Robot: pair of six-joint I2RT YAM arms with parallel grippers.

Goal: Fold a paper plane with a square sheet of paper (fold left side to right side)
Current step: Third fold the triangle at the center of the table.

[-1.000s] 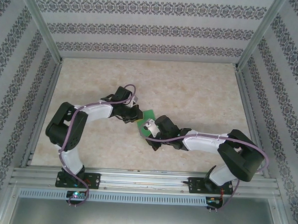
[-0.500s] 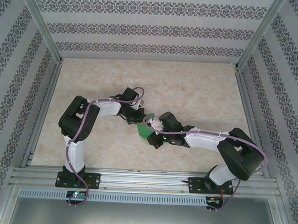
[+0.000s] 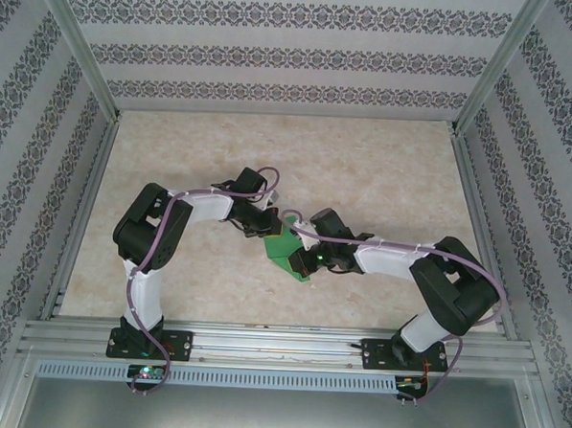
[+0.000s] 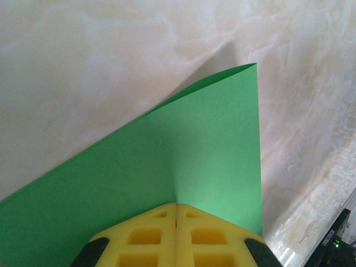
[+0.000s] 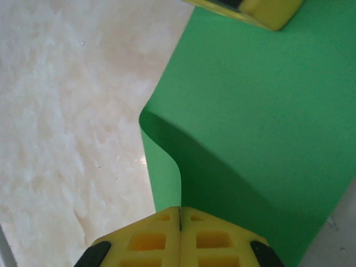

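A beige marbled tabletop (image 3: 365, 170) sits enclosed by patterned walls (image 3: 275, 55) and aluminium rails (image 3: 279, 343).

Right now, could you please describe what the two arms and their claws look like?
The left arm and the right arm both have white links between bulky black joints, and each has a loose lavender cable running along it. The left claw and the right claw have bright yellow fingers moulded with square recesses, on black mounts.
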